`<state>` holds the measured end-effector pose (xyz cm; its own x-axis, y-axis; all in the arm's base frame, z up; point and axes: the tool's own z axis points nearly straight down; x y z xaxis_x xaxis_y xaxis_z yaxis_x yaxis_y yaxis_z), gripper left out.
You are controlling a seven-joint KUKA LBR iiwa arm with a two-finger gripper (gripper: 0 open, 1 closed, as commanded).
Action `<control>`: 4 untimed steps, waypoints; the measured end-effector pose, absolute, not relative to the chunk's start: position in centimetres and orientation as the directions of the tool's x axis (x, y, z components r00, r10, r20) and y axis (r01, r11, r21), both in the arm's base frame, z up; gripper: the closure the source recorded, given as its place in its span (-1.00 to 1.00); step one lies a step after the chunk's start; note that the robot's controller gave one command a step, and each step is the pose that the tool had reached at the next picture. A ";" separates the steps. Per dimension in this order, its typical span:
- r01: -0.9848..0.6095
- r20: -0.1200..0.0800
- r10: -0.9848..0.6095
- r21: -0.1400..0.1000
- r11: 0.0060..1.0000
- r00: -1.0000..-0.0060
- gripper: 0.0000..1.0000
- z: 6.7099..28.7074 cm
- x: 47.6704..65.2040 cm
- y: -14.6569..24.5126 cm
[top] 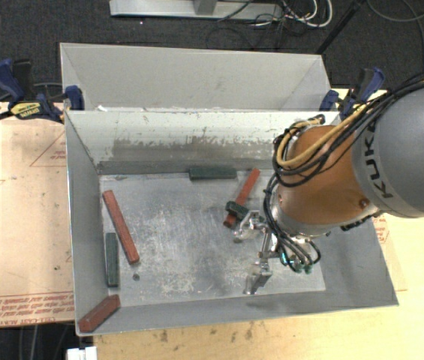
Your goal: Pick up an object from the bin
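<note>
Gripper [251,252] low at 4 o'clock in grey bin [181,255], fingers spread wide over bare floor. Small dark green block [231,214] at 11 o'clock of it, just beside upper finger; reddish stick [250,185] beyond, near 12.

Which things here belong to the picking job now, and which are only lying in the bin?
Job: gripper; grey bin; small dark green piece beside the gripper, probably; short reddish bar behind it, perhaps.
Lying about: long reddish bar and left green bar; corner bar; back green bar.
</note>
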<state>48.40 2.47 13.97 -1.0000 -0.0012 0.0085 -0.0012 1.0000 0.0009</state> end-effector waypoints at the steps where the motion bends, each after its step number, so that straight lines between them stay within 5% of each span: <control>1: 0.000 0.001 0.000 0.001 1.000 -1.000 -1.00 14.3 48.6 2.5; 2: -0.129 -0.007 -0.129 0.001 0.992 -0.992 -1.00 11.3 53.1 0.2; 3: -0.114 -0.001 -0.114 0.001 0.993 -0.993 -1.00 12.3 58.1 -1.7; 4: -0.002 -0.007 -0.002 0.001 1.000 -1.000 -1.00 13.2 60.4 -2.2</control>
